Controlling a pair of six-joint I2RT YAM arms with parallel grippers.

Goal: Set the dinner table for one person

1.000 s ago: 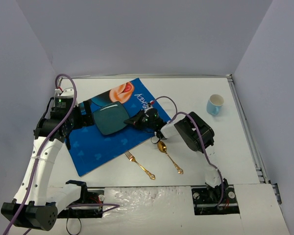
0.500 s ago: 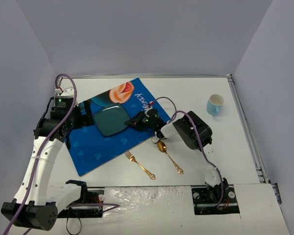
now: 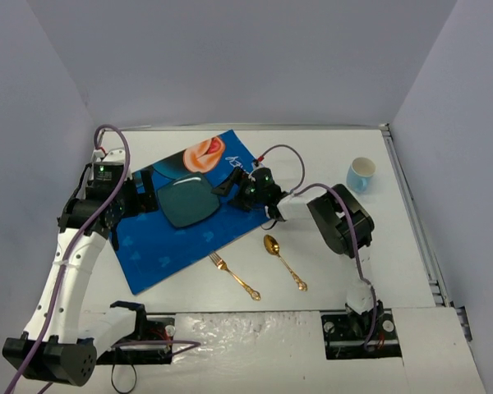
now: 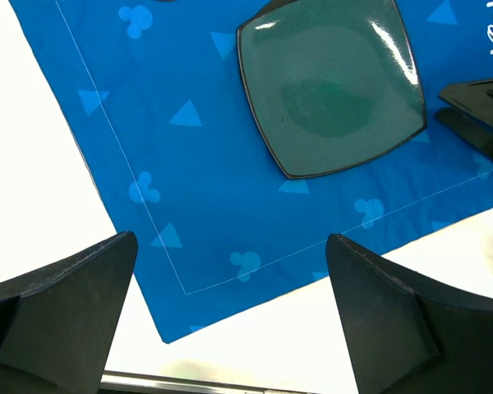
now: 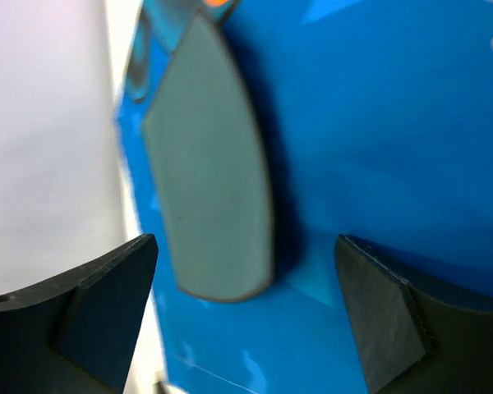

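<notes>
Both sets of jaws are spread and empty: the right gripper (image 5: 245, 263) is just beside the dark green square plate (image 3: 186, 201), and the left gripper (image 4: 232, 254) hangs over the blue placemat (image 3: 160, 246). The placemat lies on the white dinner table (image 3: 312, 156), with a gold fork (image 3: 234, 277) and a gold spoon (image 3: 283, 263) nearby.

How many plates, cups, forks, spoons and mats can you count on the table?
plate: 1
cup: 1
fork: 1
spoon: 1
placemat: 1
Total: 5 things on the dinner table
</notes>
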